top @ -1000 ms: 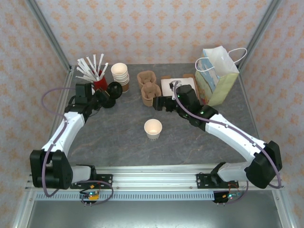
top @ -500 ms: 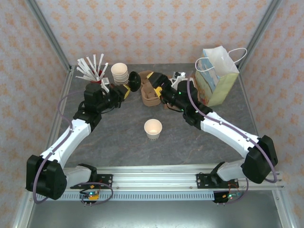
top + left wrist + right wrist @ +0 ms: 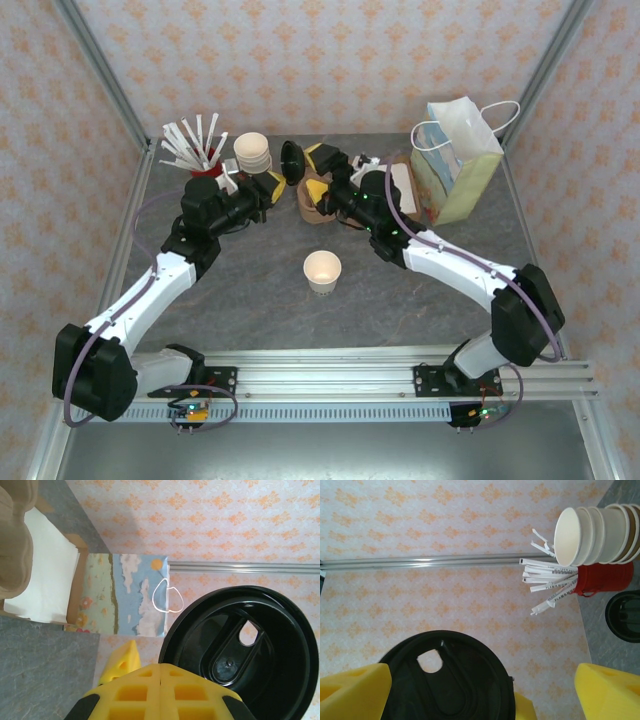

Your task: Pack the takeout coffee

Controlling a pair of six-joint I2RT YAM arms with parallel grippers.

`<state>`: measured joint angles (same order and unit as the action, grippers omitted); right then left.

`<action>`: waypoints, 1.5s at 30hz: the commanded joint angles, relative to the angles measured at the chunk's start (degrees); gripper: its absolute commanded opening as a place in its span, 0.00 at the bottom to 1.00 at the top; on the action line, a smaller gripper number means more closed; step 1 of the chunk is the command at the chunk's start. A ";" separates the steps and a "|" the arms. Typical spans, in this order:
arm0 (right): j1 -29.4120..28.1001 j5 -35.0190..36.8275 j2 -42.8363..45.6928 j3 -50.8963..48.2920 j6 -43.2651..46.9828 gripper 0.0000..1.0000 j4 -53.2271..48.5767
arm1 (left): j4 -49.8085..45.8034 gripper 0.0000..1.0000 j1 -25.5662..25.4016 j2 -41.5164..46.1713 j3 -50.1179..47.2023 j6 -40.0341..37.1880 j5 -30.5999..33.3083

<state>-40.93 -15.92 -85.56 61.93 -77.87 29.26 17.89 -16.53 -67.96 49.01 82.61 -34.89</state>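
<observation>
Clamping a black lid by its rim, the left jaws held it aloft; the right jaws gaped beside it. The coffee cup sat open-topped mid-bench, bare surface all round. The straw wrappers' print was unreadable.

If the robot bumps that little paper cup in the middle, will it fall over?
Probably easily. The paper cup stands upright, lidless, and its inside looks pale and empty, so it is likely very light. Its base looks narrower than its rim, so a push might tip it.
</observation>
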 commanded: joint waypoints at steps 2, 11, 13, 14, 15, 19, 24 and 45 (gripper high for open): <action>-0.56 -2.39 0.47 1.34 -1.40 0.96 5.66 | 2.46 0.00 -0.60 0.55 0.29 0.32 0.87; -0.80 -3.50 -0.20 1.61 -1.80 0.95 6.81 | 2.15 0.00 -0.80 0.65 0.56 -0.12 0.71; -0.91 -3.68 -0.33 1.78 -1.92 0.93 7.03 | 2.15 0.00 -0.82 0.57 0.56 -0.24 0.71; -0.91 -3.89 -0.51 1.95 -1.89 0.93 7.12 | 2.06 0.00 -0.87 0.57 0.60 -0.20 0.55; -0.99 -4.02 -0.65 2.12 -1.84 0.93 7.27 | 2.00 0.00 -0.87 0.64 0.64 -0.34 0.53; -1.19 -4.54 -0.98 2.58 -2.20 0.92 7.65 | 1.65 0.00 -0.99 0.86 0.57 -0.62 0.71; -1.51 -4.54 -1.27 2.49 -2.95 0.88 8.63 | 1.63 0.00 -1.03 0.84 0.43 -0.62 0.79; -1.40 0.62 1.04 -1.14 -0.24 0.65 6.75 | -4.09 0.09 -1.38 1.93 0.46 -3.89 2.87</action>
<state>-42.35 -18.31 -87.15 61.93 -81.08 36.18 16.78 -17.28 -67.96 49.01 81.52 -33.58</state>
